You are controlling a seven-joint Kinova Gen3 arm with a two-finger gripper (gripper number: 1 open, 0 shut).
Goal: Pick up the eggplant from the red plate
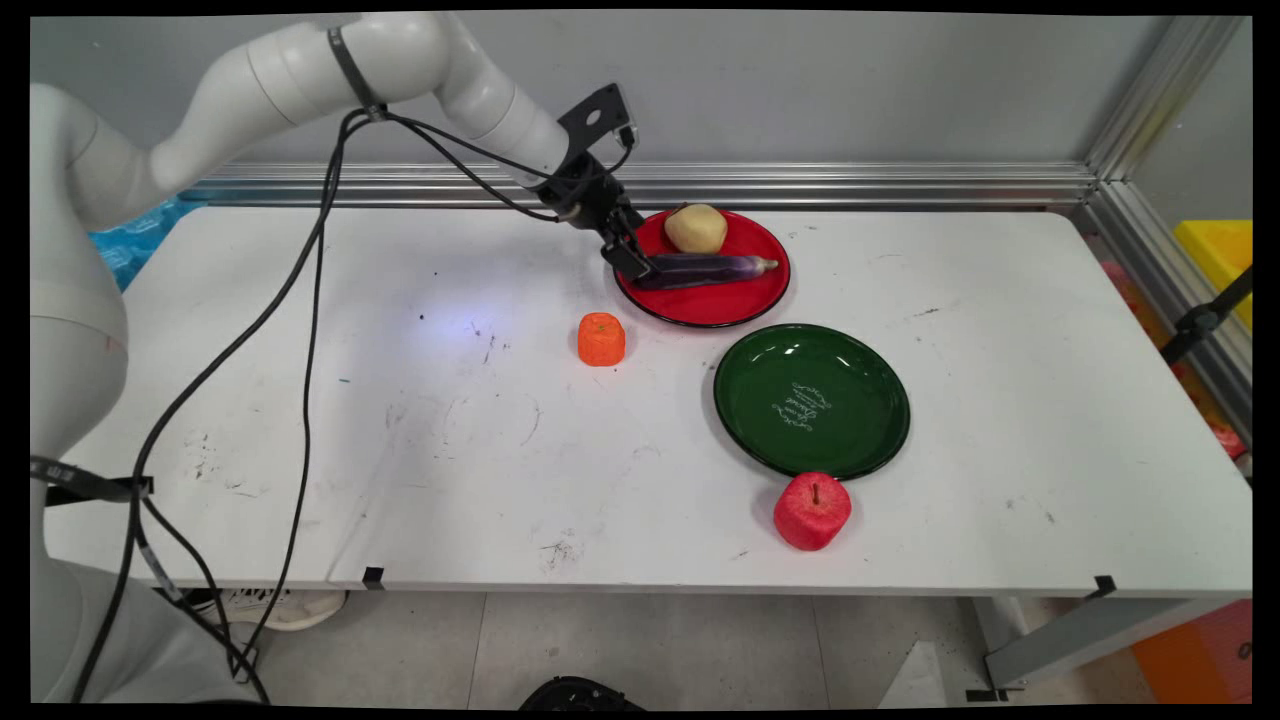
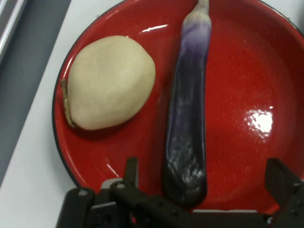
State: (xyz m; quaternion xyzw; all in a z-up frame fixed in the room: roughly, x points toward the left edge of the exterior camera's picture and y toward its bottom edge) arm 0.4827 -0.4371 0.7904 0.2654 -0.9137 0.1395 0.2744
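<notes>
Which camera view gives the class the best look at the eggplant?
The hand view: the eggplant fills the middle of the picture, its purple skin and pale tip plain, lying on the red plate beside the pear. The main view shows the eggplant small and far off, its near end hidden behind the gripper.

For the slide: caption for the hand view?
Open claw straddling the long purple eggplant beside a beige pear on the red plate.

Two plates sat toward the table's (image 1: 300,400) right half — the far plate (image 1: 745,305) held an eggplant (image 1: 705,268) lying left-to-right, with a pear (image 1: 696,228) just behind it. The gripper (image 1: 632,256) was at the eggplant's left end. The near plate (image 1: 811,400) lay right and nearer, an apple (image 1: 812,511) just in front of it. An orange fruit (image 1: 601,339) sat left of both plates.
</notes>
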